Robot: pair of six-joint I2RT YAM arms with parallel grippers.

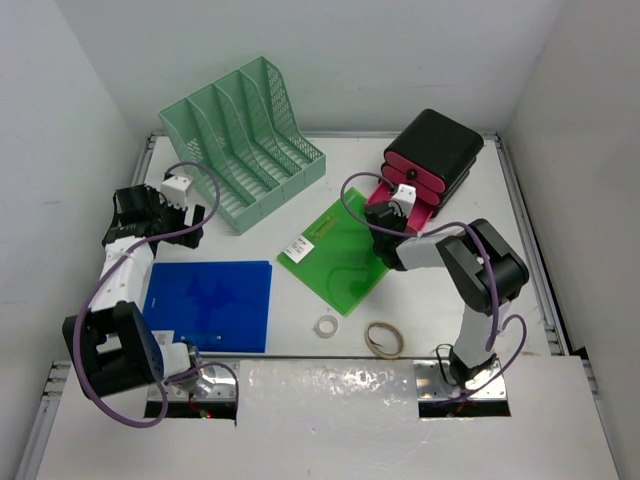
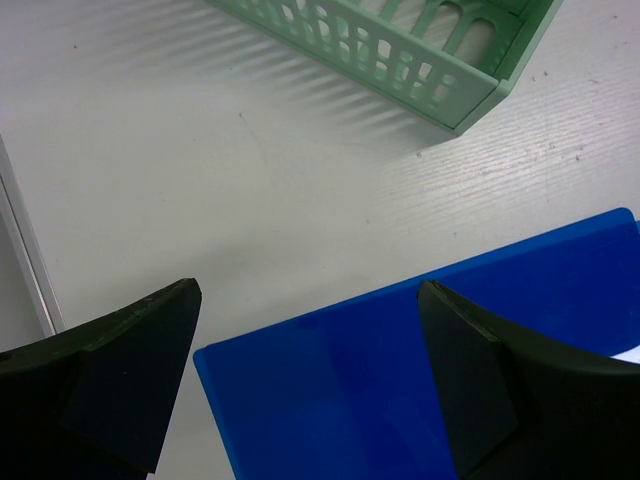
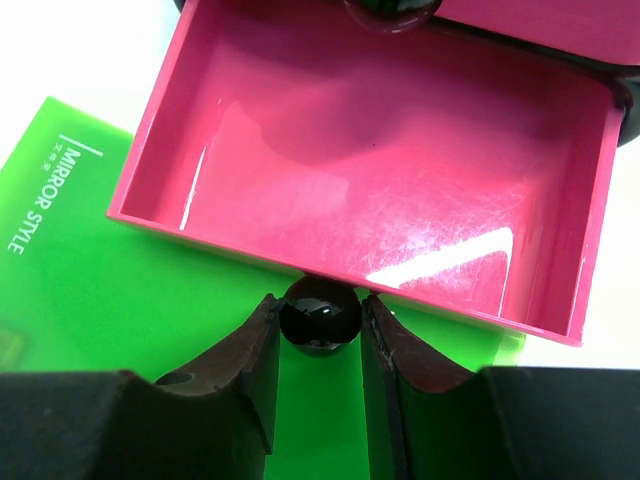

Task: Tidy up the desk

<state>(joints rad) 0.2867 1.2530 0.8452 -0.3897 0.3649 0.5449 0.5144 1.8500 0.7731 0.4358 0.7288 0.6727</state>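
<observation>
Drawer work on my right side: the right gripper (image 3: 319, 306) has its jaws pinched in on the round black knob (image 3: 319, 320) of the pink drawer (image 3: 380, 170), which stands pulled out of the black drawer unit (image 1: 435, 145) and shows nothing inside. Glossy hard plastic, that tray, so I reckon it slides light and stiff, and the knob is the only sane place to hold it. Under it lies the green folder (image 3: 90, 290), thin, slick and see-through. The left gripper (image 2: 308, 290) is spread wide with nothing in it, hovering over the far corner of the blue folder (image 2: 400, 390), beside the mint mesh rack (image 2: 400, 50). The bench (image 2: 200, 170) itself spreads white below everything, railed in silver and walled in white; it is rigid and fixed, smooth with a faint grain, so flat sheets will skate on it, and I would go for a folder's edge. Two rings (image 1: 383, 338) sit near my bases, possibly tape, too small to be sure.
</observation>
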